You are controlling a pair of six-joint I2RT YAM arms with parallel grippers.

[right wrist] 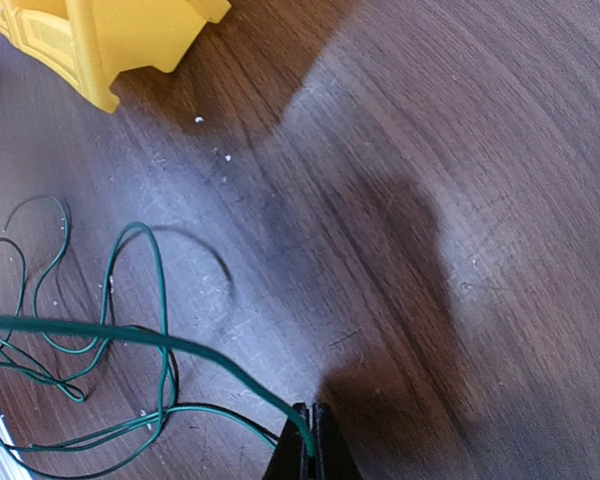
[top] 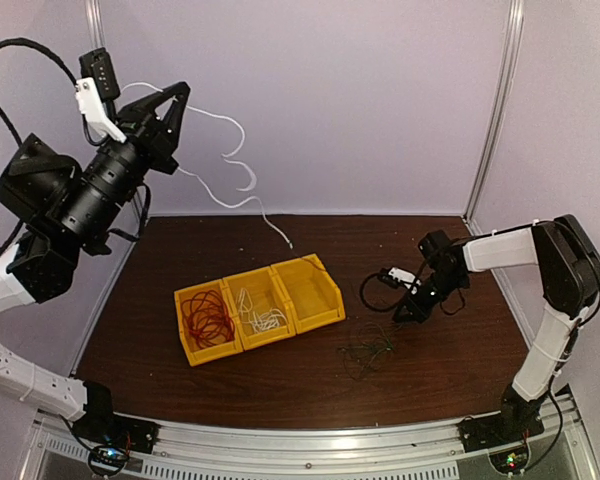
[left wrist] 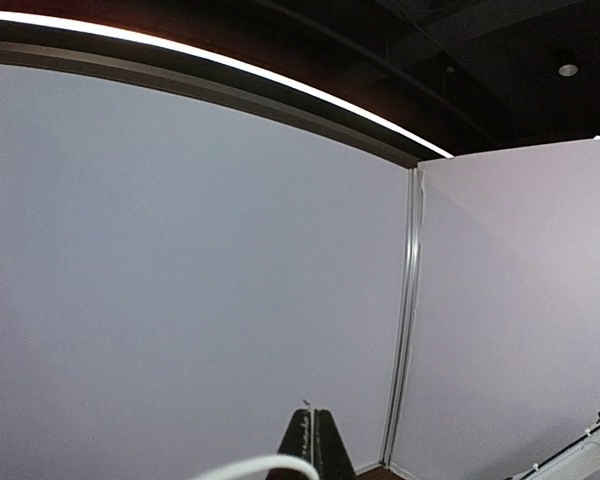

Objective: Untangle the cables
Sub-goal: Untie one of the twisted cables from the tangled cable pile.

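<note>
We see thin red wires (top: pixel 206 315) and white wires (top: pixel 262 315) binned; our left gripper (top: pixel 179 95) pinches 1 long white strand (top: pixel 236 150) aloft, our right gripper (right wrist: pixel 311 452) the unsorted dark-green tangle (right wrist: pixel 130 330).

white cable (top: pixel 245 175): aloft, dangling | red coil (top: pixel 206 315): left bin (top: pixel 208 354) | white bundle (top: pixel 260 312): middle bin (top: pixel 272 338) | green tangle (top: pixel 368 350): on table (top: pixel 280 395)

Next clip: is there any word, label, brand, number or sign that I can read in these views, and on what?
No readable text in any view.
Yellow bin: faint raised marks on its wall, too blurred to read.
Small board at the left arm's base: lit dots only, too small to read.
</note>
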